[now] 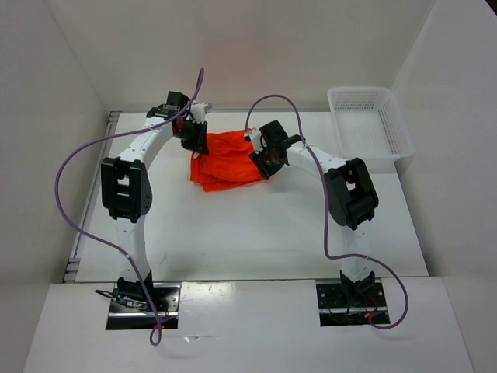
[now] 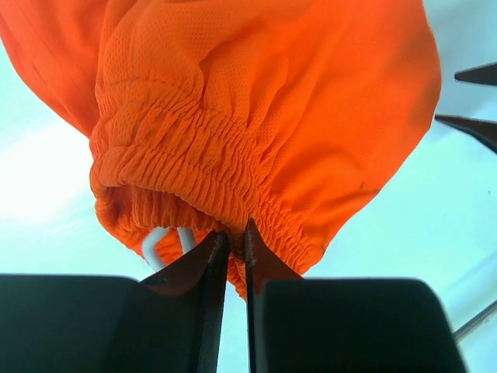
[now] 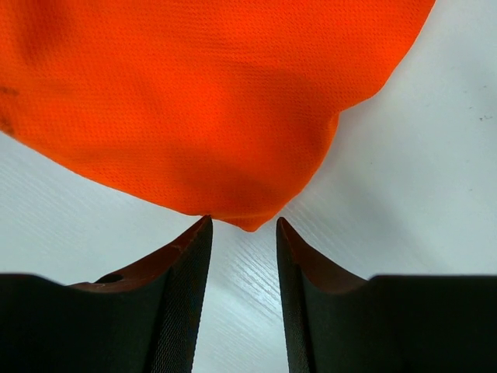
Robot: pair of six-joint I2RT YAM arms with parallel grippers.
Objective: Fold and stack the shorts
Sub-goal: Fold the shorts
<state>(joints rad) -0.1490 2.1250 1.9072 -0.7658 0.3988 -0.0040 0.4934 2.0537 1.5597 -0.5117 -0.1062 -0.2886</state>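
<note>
The white table (image 1: 256, 233) carries the bright orange shorts (image 1: 229, 162), which lie bunched up to the left of the white mesh basket (image 1: 365, 91) and well apart from it. At the end of the shorts farthest from the basket, the left gripper (image 2: 235, 233) has its fingers pressed nearly together, pinching the gathered waistband beside the white drawstring (image 2: 155, 241). On the side nearer the basket, the right gripper (image 3: 242, 221) stands spread, a fabric corner at its fingertips, ungripped.

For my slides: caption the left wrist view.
Left gripper shut on the orange shorts at the waistband, white drawstring showing.
</note>
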